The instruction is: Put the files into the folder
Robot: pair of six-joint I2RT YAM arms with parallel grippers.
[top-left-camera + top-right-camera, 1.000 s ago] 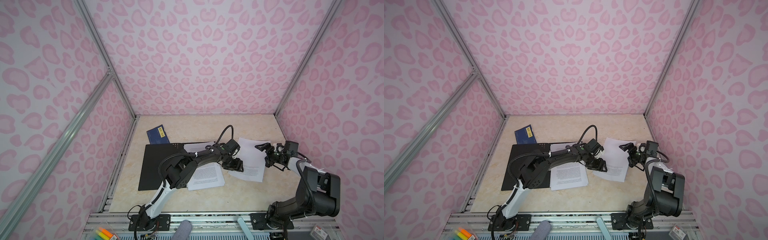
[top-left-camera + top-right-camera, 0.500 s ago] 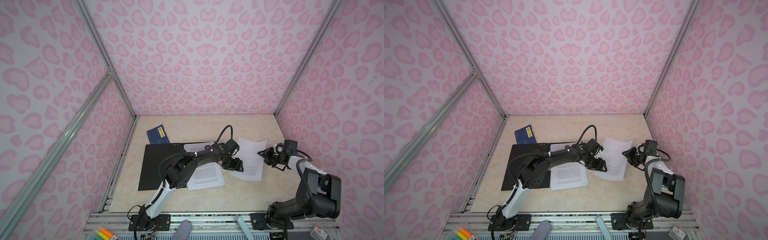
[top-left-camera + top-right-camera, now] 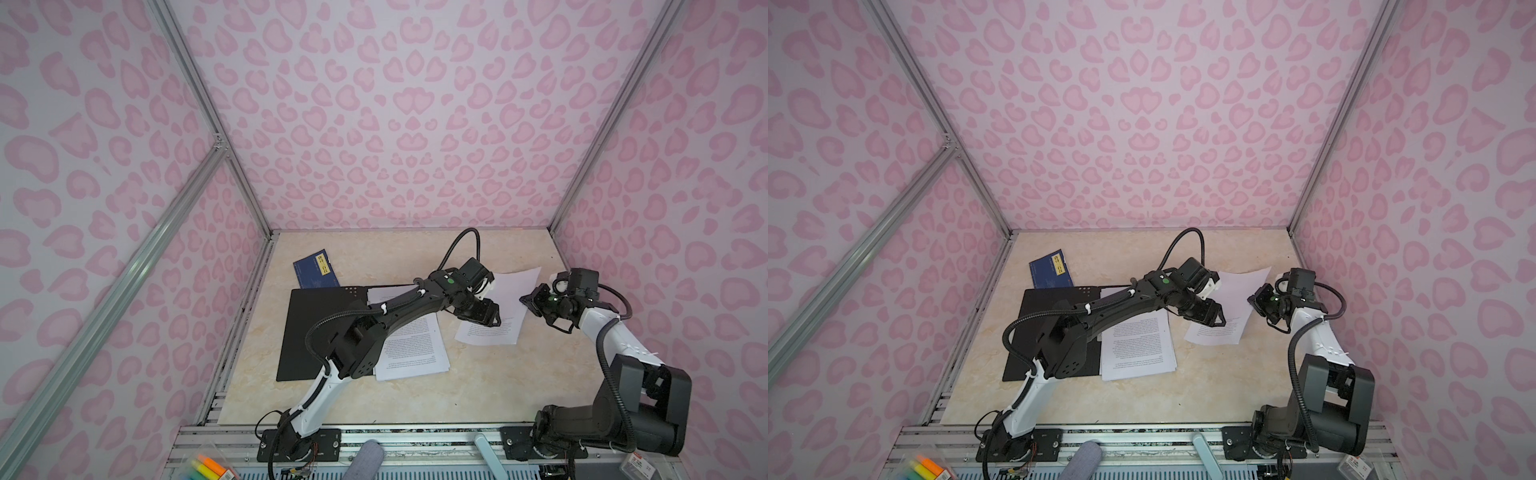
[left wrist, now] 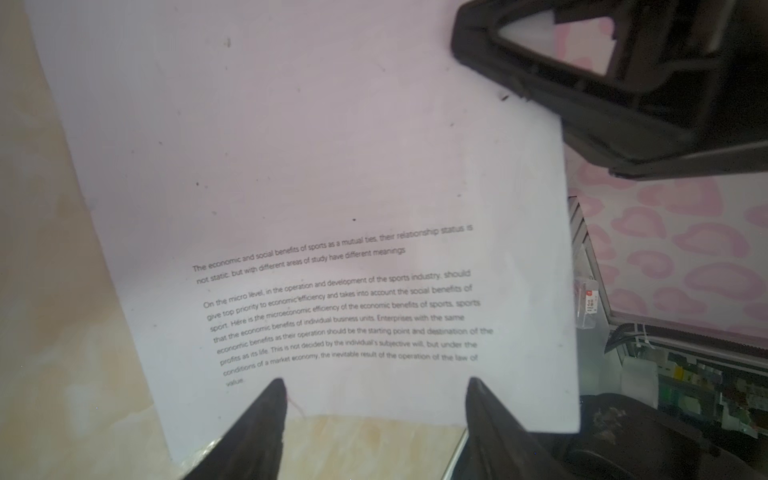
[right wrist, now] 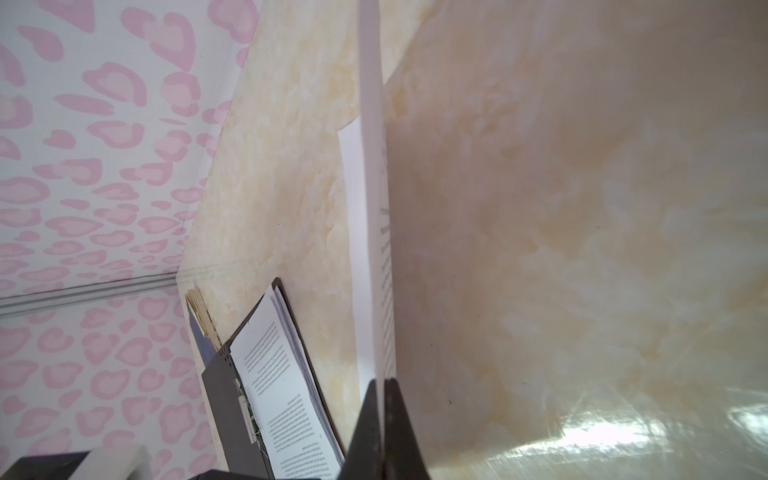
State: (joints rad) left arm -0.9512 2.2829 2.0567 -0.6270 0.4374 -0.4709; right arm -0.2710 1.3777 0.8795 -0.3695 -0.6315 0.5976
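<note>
The folder lies open on the table, black inside up, with a stack of printed files on its right half. One more printed sheet stands tilted to the right of the stack, its right edge raised. My right gripper is shut on that raised edge; its wrist view shows the sheet edge-on. My left gripper is open at the sheet's left side, nothing between its fingers.
A small dark-blue booklet with a yellow label lies behind the folder. Pink patterned walls close in the table on three sides. A box of highlighters sits on the front rail at the left.
My right gripper has shut on the loose sheet's right edge and lifted it, so the sheet now tilts up. The left arm has risen too.
</note>
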